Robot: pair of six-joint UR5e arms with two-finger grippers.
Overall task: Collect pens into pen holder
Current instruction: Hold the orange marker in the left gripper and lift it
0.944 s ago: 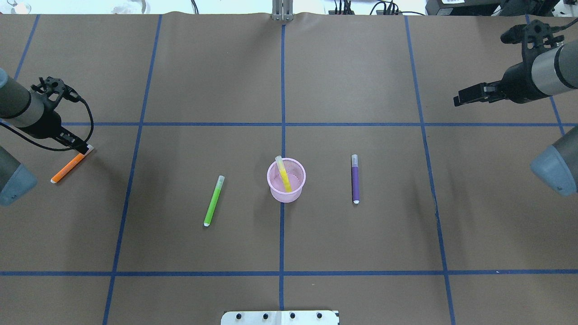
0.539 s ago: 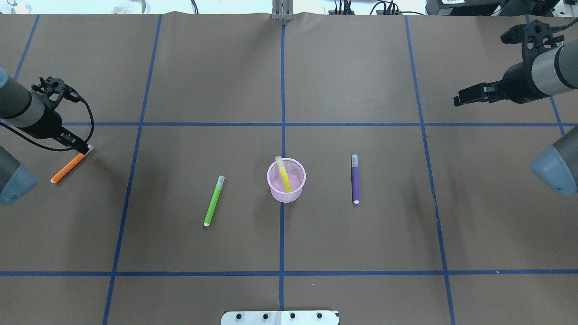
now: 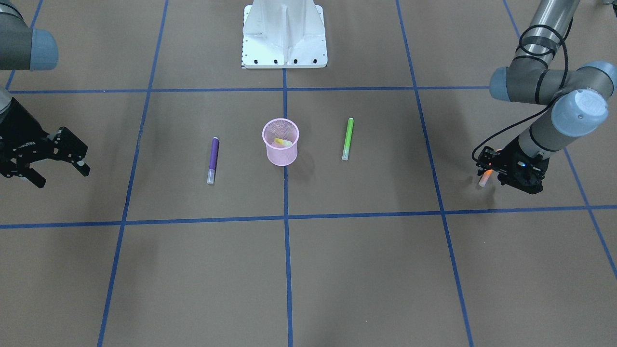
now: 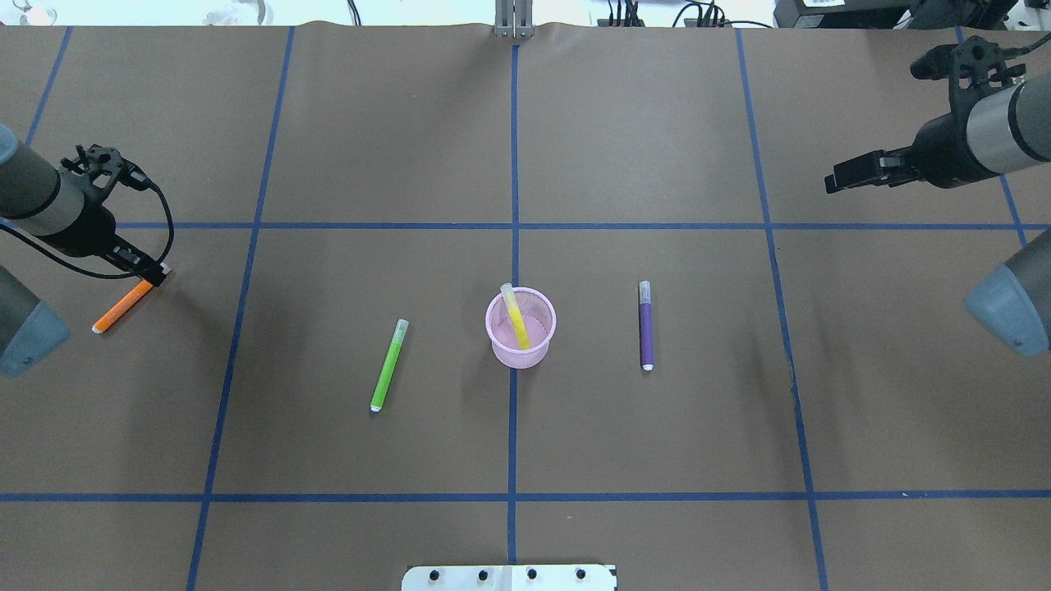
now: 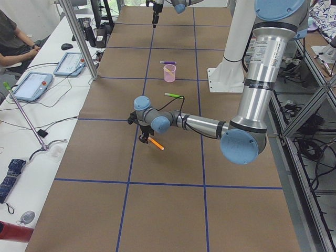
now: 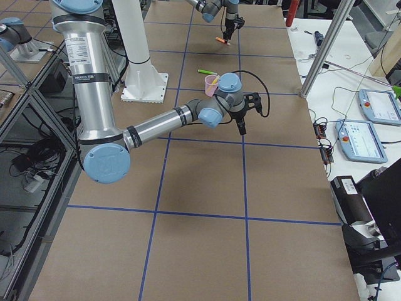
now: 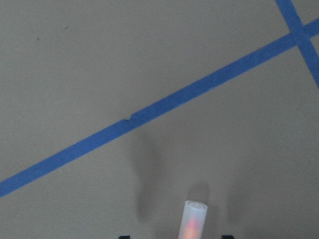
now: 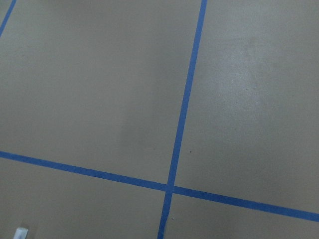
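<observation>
So the left gripper (image 4: 152, 275) was part open over the slim orange marker pen (image 4: 123, 305), whose body slanted down below it; the right gripper (image 3: 60, 176) stayed wide open, empty.

The table (image 4: 657, 123) is covered in dull brown paper with smooth blue tape lines (image 4: 369, 226), the pink cup (image 4: 525, 357) is thin wire mesh, and the green pen (image 4: 387, 365) is shiny plastic with a cloudy cap.

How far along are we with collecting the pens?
Done: the yellow pen leans inside the pink pen holder. Now: the left gripper has its jaws part open over the orange pen. Left: the green pen and purple pen lie on the table; the right gripper is open, away from them.
</observation>
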